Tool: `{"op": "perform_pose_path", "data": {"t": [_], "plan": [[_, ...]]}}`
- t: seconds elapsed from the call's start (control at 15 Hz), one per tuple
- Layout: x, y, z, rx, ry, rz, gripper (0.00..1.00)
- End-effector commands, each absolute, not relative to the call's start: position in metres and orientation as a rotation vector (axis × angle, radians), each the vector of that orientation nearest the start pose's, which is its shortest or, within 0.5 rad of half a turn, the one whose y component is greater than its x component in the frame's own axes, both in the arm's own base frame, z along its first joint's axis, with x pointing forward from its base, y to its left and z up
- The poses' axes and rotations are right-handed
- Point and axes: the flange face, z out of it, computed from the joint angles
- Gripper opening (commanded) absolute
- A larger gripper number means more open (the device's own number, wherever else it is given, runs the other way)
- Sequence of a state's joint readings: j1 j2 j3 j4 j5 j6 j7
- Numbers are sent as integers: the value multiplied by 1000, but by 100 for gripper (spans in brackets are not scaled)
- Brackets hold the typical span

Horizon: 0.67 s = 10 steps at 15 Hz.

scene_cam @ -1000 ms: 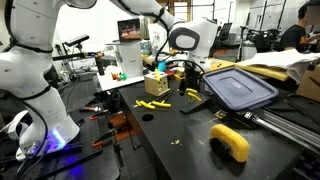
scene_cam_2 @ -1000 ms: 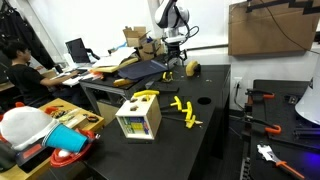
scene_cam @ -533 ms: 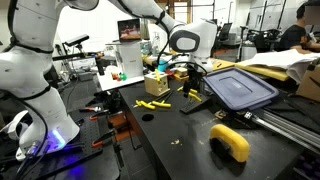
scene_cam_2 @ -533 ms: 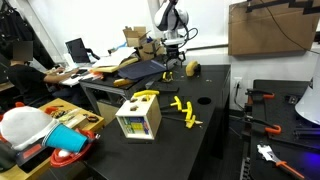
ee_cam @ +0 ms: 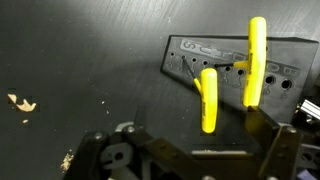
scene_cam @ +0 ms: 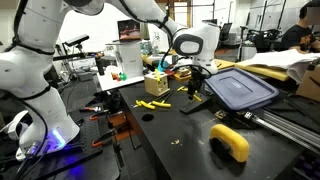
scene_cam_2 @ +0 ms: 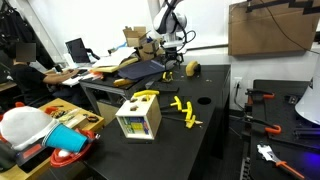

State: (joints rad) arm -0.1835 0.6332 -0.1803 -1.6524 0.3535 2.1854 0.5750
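Yellow-handled keys (ee_cam: 208, 100) sit in a black rack (ee_cam: 185, 50), upper right in the wrist view, handles apparently kept reachable, the gripper (ee_cam: 190, 160) hovering open nearby.

Yellow tool handles (ee_cam: 208, 98), dark grey tool holder (ee_cam: 230, 60), black tabletop (ee_cam: 80, 60), blue bin lid (scene_cam: 240, 88), white arm (scene_cam: 35, 65)

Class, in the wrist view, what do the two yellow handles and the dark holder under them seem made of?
Yellow handles: probably plastic, smooth with soft sheen and even colour. Dark holder: likely moulded plastic, matte grey, with raised lettering and round holes; painted metal possible.
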Motion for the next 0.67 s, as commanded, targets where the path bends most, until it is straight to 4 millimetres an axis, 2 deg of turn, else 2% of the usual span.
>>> {"op": "perform_pose_path", "data": {"t": [0.0, 0.6], "plan": [[653, -224, 236, -2523, 1596, 178, 100], [667, -240, 227, -2496, 1601, 308, 100]]}}
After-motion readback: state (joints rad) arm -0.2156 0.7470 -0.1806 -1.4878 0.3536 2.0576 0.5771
